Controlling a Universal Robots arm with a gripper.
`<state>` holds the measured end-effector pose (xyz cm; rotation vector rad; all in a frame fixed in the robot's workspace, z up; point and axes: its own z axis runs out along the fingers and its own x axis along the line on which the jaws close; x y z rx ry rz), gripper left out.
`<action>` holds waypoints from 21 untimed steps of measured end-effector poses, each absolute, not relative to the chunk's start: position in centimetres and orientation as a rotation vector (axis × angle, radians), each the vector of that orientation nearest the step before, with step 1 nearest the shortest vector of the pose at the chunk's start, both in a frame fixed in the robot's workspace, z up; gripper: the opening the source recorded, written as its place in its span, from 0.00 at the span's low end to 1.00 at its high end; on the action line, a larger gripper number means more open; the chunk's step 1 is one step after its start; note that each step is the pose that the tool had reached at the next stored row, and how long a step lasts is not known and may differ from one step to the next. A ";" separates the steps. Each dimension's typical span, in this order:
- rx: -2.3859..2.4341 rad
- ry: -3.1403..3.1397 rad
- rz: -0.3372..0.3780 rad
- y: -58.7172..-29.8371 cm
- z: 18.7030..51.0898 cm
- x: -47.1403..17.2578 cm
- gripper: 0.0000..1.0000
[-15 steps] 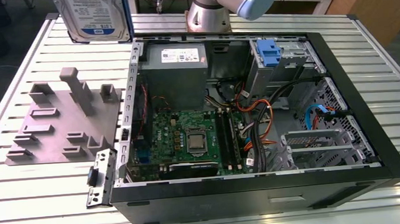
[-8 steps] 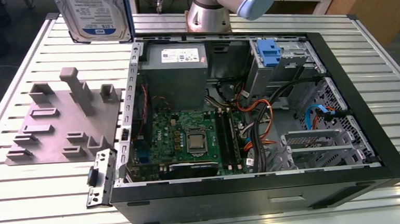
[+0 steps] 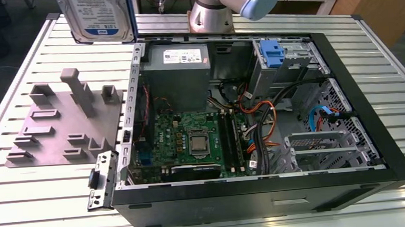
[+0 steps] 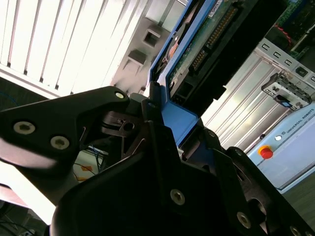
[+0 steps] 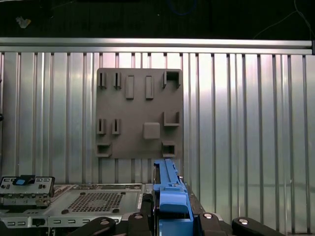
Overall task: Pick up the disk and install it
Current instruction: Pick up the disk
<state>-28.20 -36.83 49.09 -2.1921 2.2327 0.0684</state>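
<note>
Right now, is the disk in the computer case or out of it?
Out: the gripper holds the disk upright in the air, outside the open case.

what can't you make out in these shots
- Exterior view: the top edge cuts off the upper part of the silver-grey metal disk in its blue plastic frame.
- First wrist view: the bottom edge cuts off most of the black gripper, jaws shut on the frame.
- Second wrist view: the gripper's bulk hides much of the disk.
- Exterior view: cables hide parts inside the open black computer case.
</note>
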 end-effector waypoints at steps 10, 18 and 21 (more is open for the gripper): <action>-2.192 2.233 0.068 -36.8 49.1 -28.0 0.37; -2.192 2.233 0.068 -36.8 49.1 -27.8 0.37; -2.192 2.233 0.068 -36.8 49.1 -27.7 0.37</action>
